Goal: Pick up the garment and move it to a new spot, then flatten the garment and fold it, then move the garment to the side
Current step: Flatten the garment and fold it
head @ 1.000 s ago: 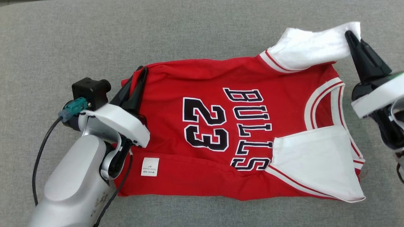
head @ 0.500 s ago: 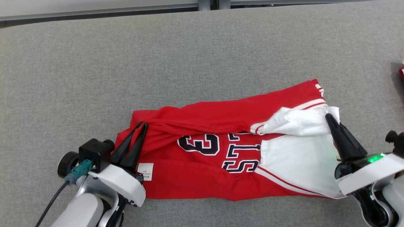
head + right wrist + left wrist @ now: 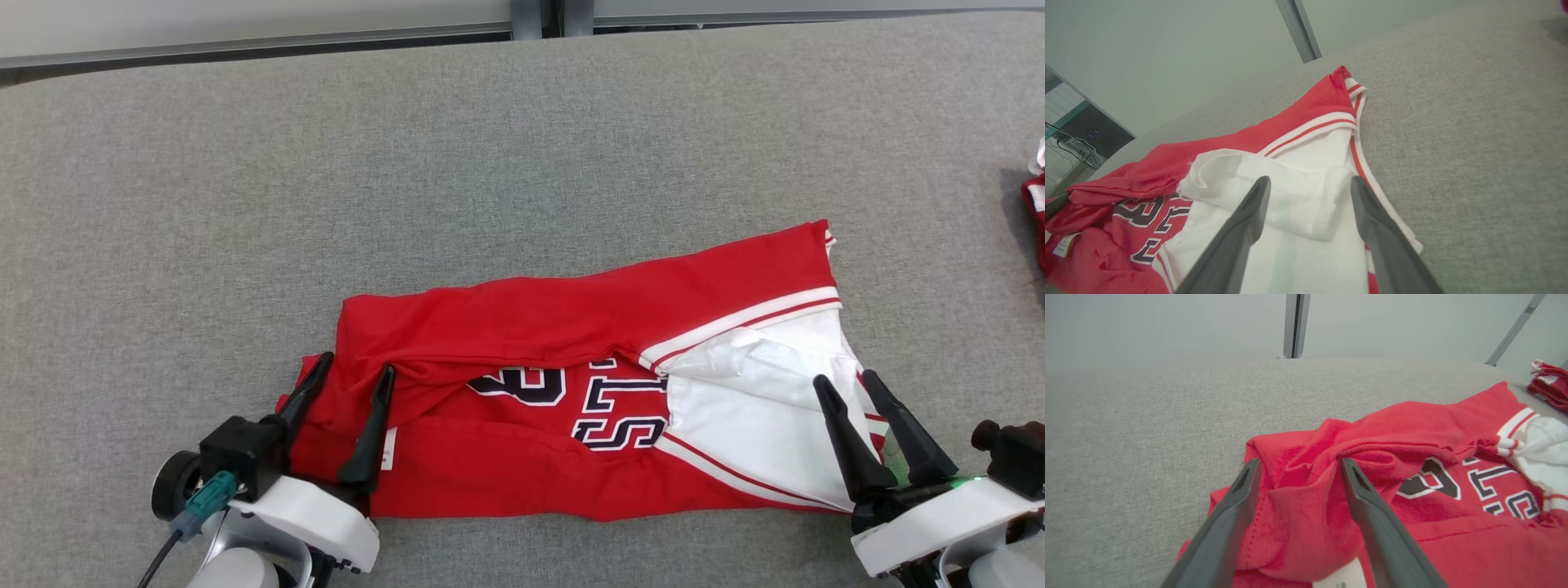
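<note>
The garment is a red basketball jersey (image 3: pixel 571 327) with white sleeves and black lettering, lying folded lengthwise on the grey table (image 3: pixel 490 147). Its far half is laid over the near half, leaving part of the number and letters showing. My left gripper (image 3: pixel 356 371) is open over the jersey's left end (image 3: pixel 1298 490), fingers straddling a bunched red fold. My right gripper (image 3: pixel 846 381) is open over the white sleeve (image 3: pixel 759 384) at the right end; in the right wrist view the fingers (image 3: pixel 1249 220) flank a loose white flap (image 3: pixel 1298 196). Neither holds cloth.
Another red and white garment (image 3: pixel 1035 204) lies at the table's right edge, also seen as a small red pile (image 3: pixel 1549 381) in the left wrist view. The table's far edge meets a pale wall with a metal post (image 3: pixel 539 10).
Both grippers carried the jersey's far edge toward me, folding it over, then opened and let go. The camera tilted up, so the whole picture shifted.
</note>
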